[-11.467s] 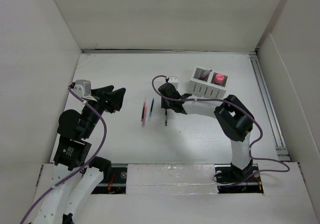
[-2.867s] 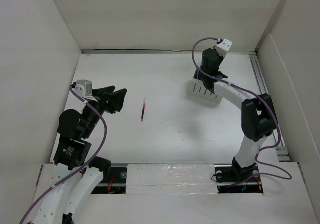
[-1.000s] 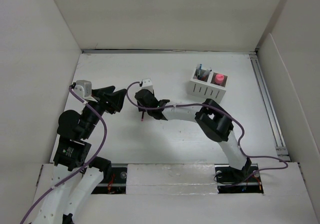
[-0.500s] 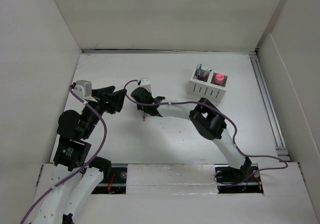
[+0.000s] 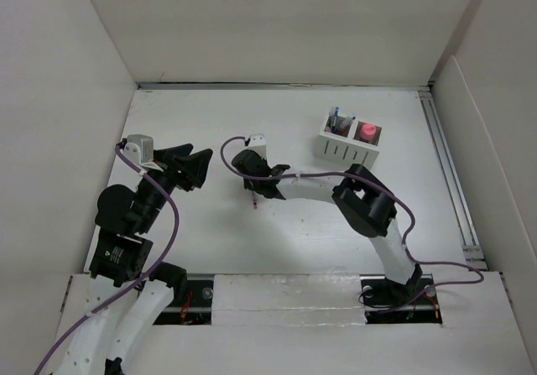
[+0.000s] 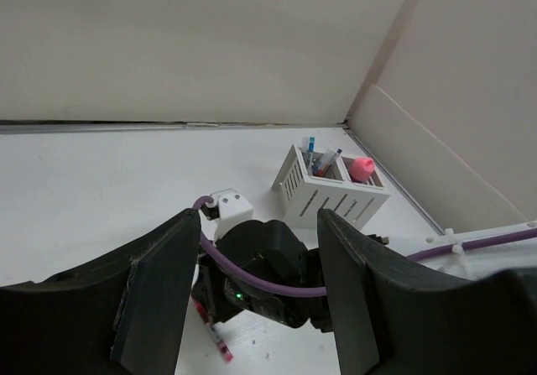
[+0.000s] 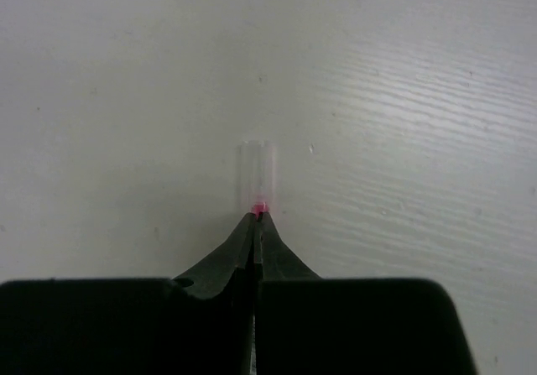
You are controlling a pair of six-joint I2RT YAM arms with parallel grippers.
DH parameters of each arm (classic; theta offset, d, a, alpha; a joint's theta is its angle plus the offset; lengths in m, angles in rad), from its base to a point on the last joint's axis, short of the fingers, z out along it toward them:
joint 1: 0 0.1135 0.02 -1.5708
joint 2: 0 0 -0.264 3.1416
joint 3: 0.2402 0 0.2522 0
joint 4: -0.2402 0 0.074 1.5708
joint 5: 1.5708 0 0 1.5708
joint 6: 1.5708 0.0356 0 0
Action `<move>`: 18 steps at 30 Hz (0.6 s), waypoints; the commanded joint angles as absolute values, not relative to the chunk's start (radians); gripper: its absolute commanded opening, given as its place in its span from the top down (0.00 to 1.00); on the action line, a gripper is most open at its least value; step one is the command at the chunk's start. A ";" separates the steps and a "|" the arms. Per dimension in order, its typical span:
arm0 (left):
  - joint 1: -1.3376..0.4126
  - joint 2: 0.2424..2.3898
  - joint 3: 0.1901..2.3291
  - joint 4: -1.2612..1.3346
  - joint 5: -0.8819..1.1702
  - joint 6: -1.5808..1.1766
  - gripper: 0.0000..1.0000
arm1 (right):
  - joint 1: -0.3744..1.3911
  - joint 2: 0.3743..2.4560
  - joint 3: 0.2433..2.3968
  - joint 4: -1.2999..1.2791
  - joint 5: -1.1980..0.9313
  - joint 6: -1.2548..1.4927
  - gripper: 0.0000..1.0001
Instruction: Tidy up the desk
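Observation:
The desk (image 5: 319,232) is a white tabletop. My right gripper (image 5: 253,184) is near its middle, shut on a pink pen (image 5: 252,201). In the right wrist view the jaws (image 7: 257,217) are pressed together on the pen's pink end, and its clear cap (image 7: 257,172) sticks out ahead. The pen also shows in the left wrist view (image 6: 214,336), slanting down to the desk. My left gripper (image 5: 191,167) is open and empty, held above the desk's left side and pointing at the right gripper. Its fingers (image 6: 159,295) frame the right wrist.
A small white two-compartment organizer box (image 5: 350,141) stands at the back right, with pens in its left compartment and a pink object (image 5: 367,130) in its right one. It also shows in the left wrist view (image 6: 331,192). A metal rail (image 5: 445,169) runs along the right edge.
Over the older frames the other pens left the desk and now stand in the organizer. In the last second my right gripper shifted slightly right with the pink pen. The left arm has not moved.

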State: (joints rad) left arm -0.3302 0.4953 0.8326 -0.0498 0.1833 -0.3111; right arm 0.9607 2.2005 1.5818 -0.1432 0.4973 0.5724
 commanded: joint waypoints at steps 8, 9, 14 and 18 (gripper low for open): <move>-0.333 0.499 0.836 -0.006 0.201 -0.305 0.46 | 0.948 2.003 1.410 -0.155 0.502 0.551 0.89; -0.333 0.499 0.836 -0.008 0.198 -0.305 0.46 | 0.948 2.003 1.408 -0.150 0.499 0.554 0.85; -0.333 0.499 0.834 -0.006 0.196 -0.305 0.46 | 0.939 2.064 1.451 -0.165 0.471 0.551 0.65; -0.333 0.499 0.838 -0.006 0.196 -0.305 0.46 | 0.919 2.129 1.517 -0.202 0.460 0.548 0.63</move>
State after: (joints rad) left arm -0.3302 0.4953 0.8326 -0.0498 0.1837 -0.3111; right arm 0.9375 2.0899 1.4582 -0.1741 0.4736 0.5533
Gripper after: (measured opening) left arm 0.535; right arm 0.370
